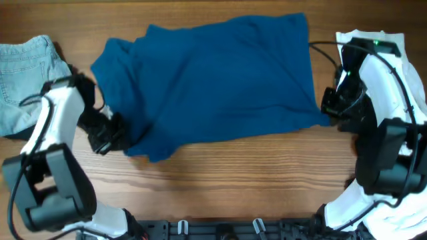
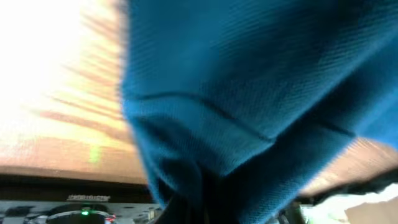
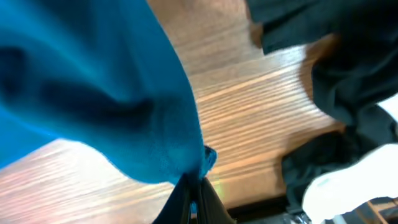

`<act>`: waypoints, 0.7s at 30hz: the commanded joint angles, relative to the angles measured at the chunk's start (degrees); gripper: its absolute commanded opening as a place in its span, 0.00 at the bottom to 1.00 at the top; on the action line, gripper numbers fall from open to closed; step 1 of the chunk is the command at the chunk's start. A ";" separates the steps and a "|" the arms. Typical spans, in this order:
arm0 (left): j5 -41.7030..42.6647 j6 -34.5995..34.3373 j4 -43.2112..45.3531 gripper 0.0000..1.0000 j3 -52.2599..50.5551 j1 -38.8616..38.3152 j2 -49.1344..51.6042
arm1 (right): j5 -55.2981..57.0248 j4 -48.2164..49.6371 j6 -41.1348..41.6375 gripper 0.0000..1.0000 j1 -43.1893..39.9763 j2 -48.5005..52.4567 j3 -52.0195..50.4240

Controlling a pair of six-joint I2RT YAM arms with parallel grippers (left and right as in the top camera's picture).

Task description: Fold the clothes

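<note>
Both near corners gripped, fold coming!
The blue T-shirt (image 1: 213, 80) lies spread on the worktop (image 1: 233, 180); left tool (image 1: 110, 137) pinches its 8 o'clock edge, right tool (image 1: 328, 107) its 4 o'clock corner. Next, likely: lift together toward 12.

T-shirt (image 1: 213, 83), centre: plain deep blue is recorded, with a fine weave seen close up.
Denim piece (image 1: 27, 73), 9 o'clock: pale washed blue.
Table (image 1: 233, 180): warm brown wood, streaked with darker grain.
Cloth (image 1: 420, 73), 3 o'clock: white, possibly a garment.
Dark garment (image 3: 348, 74), 2 o'clock in the right wrist view: black.
</note>
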 commanded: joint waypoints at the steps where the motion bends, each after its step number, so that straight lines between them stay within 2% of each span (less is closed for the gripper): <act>1: -7.80 -4.42 0.81 0.04 -5.31 6.47 -7.58 | 1.60 3.26 4.85 0.04 -1.95 -7.80 -9.18; 5: -8.26 -7.56 2.16 0.04 -6.01 13.88 -16.63 | 1.84 7.98 9.40 0.04 -5.14 -17.31 -17.64; 8: -8.07 -8.11 2.01 0.04 -6.01 17.03 -22.03 | 1.81 10.14 11.87 0.04 -9.25 -22.88 -19.28; 10: -8.07 -8.13 1.90 0.04 -6.01 17.03 -23.26 | 0.96 11.54 9.75 0.04 -10.60 -24.72 -19.28; 13: -8.00 -8.13 1.90 0.04 -6.03 16.92 -23.08 | -2.84 11.80 2.27 0.04 -9.66 -24.94 -19.65; 19: -7.34 -8.13 1.88 0.04 -6.03 16.83 -23.08 | -5.22 11.39 1.07 0.04 -9.18 -24.76 -20.87; 21: -4.76 -8.11 3.98 0.04 -6.03 15.69 -23.06 | -7.48 14.97 0.70 0.04 -9.18 -24.72 -20.87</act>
